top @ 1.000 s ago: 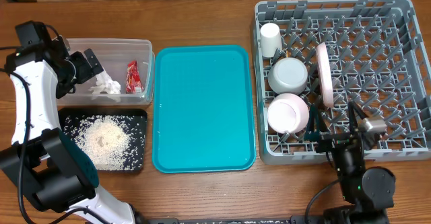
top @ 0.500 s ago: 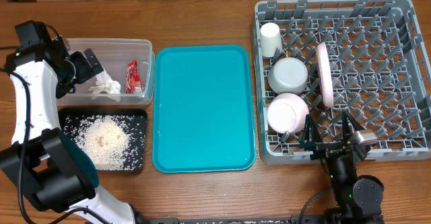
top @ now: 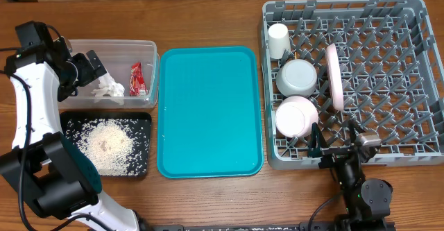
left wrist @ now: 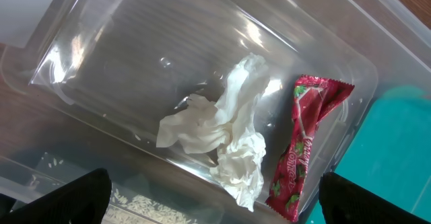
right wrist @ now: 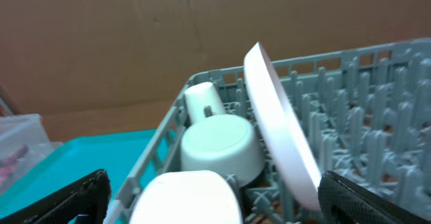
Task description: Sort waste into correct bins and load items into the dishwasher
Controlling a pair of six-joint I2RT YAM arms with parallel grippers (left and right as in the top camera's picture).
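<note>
The left fingers (left wrist: pixel 74 197) hung released over the clear tub (top: pixel 121 57) at ten o'clock, its tissue (left wrist: pixel 229 136) and wrapper (left wrist: pixel 306 143) binned; the right fingers (right wrist: pixel 60 200), released too, faced the loaded dish rack (top: pixel 416 23).

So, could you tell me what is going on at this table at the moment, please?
Two robot arms are sorting waste and loading dishes. The tissue and the red wrapper lie in the clear tub, with the left gripper open above them, holding nothing. The rice sits on the black tray. The cup, grey-white bowl, pinkish bowl and plate, which stands on edge, are in the grey rack. The right gripper is open and empty at the rack's near edge.
</note>
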